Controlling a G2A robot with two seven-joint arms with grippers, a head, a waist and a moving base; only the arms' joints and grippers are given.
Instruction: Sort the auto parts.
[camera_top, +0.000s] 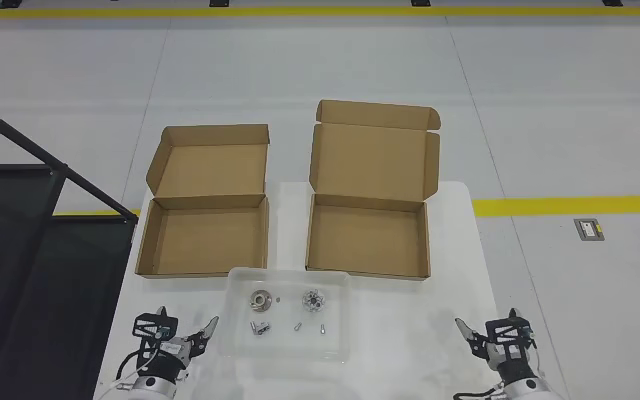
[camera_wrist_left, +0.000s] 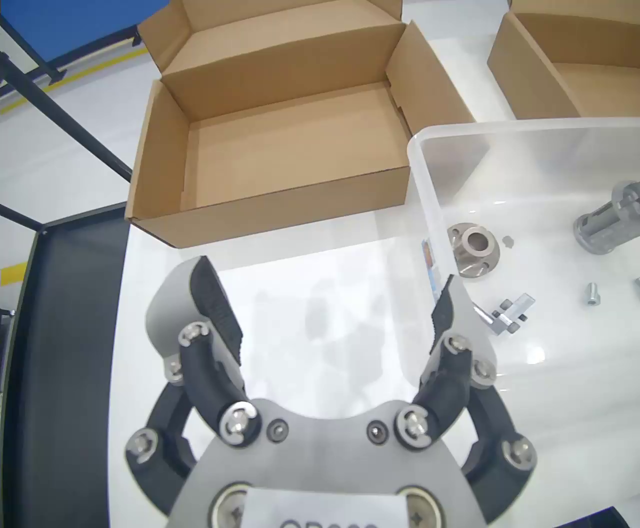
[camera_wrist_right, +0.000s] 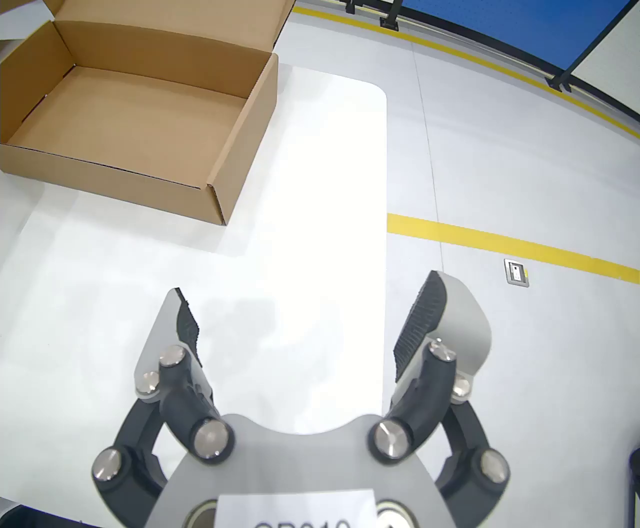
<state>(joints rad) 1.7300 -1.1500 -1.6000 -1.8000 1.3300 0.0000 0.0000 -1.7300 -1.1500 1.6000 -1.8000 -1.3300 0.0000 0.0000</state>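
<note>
A clear plastic tray (camera_top: 240, 280) sits at the front middle of the white table and holds several small metal parts: a round flange (camera_top: 261, 298), a toothed coupling (camera_top: 314, 300), a small bracket (camera_top: 260, 327) and little fasteners. In the left wrist view the flange (camera_wrist_left: 472, 246), bracket (camera_wrist_left: 511, 313) and coupling (camera_wrist_left: 607, 225) lie inside the tray (camera_wrist_left: 425, 165). My left gripper (camera_top: 176, 331) (camera_wrist_left: 325, 295) is open over bare table beside the tray's left wall. My right gripper (camera_top: 492, 330) (camera_wrist_right: 305, 310) is open near the table's front right edge, empty.
Two open cardboard boxes stand behind the tray, one at the left (camera_top: 203, 240) and one at the right (camera_top: 368, 238), both empty with lids folded back. A black frame (camera_top: 60, 260) borders the table's left side. Bare table lies between the tray and the right gripper.
</note>
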